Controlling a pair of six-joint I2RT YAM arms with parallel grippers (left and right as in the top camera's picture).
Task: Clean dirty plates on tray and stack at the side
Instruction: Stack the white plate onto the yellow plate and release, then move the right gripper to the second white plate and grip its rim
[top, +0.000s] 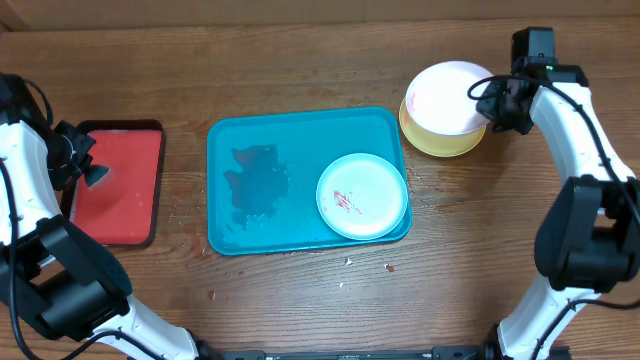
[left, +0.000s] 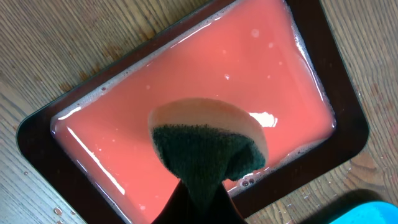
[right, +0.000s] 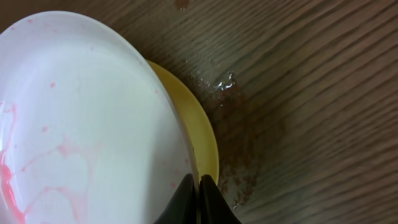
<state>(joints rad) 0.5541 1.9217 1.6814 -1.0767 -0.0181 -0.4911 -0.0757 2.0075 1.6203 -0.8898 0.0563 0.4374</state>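
Streaks (right: 37, 168) of pink mark white plate (right: 87, 106) held above yellow plate (right: 205, 149).

The large tray (top: 300, 130) lies at the middle of the table (top: 300, 60); a single plate (top: 362, 196) sits in its near right corner, and a puddle (top: 258, 180) spreads over its left half; the small tray (left: 345, 93) lies by the table's left edge, apart from the large tray, with a sponge (left: 205, 146) over the liquid (left: 205, 62) in it; just beyond the large tray's far right corner the lower plate (top: 440, 145) rests on the table, the upper plate (top: 450, 92) held above it, shifted toward the far edge; specks (top: 388, 268) lie before the large tray.
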